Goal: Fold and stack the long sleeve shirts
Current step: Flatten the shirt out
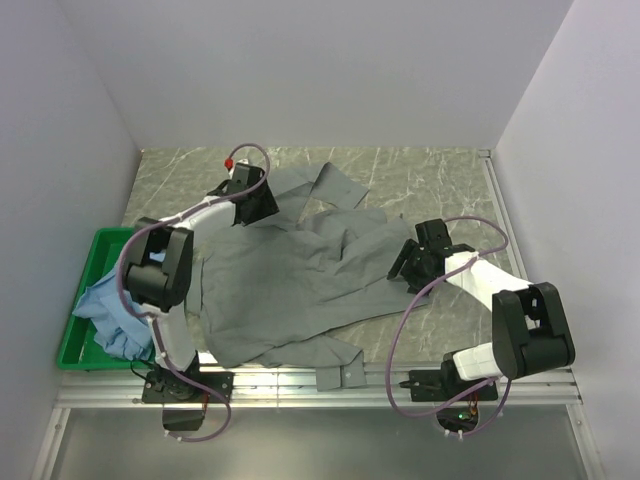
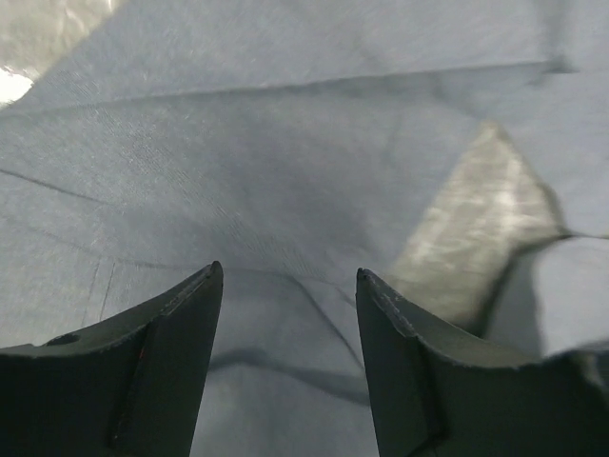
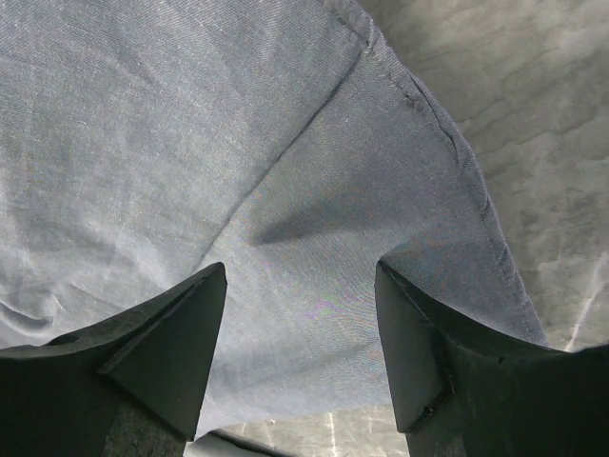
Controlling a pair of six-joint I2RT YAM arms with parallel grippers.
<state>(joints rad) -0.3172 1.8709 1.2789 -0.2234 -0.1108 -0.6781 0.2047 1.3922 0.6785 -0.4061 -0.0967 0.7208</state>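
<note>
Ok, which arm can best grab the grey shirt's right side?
Right, probably: the right jaws stand open over that edge of the grey shirt. The left jaws are over its far-left part.

Three views, one grey-green shirt (image 1: 300, 280).
Overhead is looking down from the near side; both wrist cameras are staring close, down at that shirt.

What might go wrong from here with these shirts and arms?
The grey-green shirt lies rumpled, so the left gripper, jaws open over creased folds, may pinch extra layers. One sleeve end overhangs the near edge of the table and may drag off during a pull. The light blue shirt lies in the green bin beside the left arm, which may snag it.
</note>
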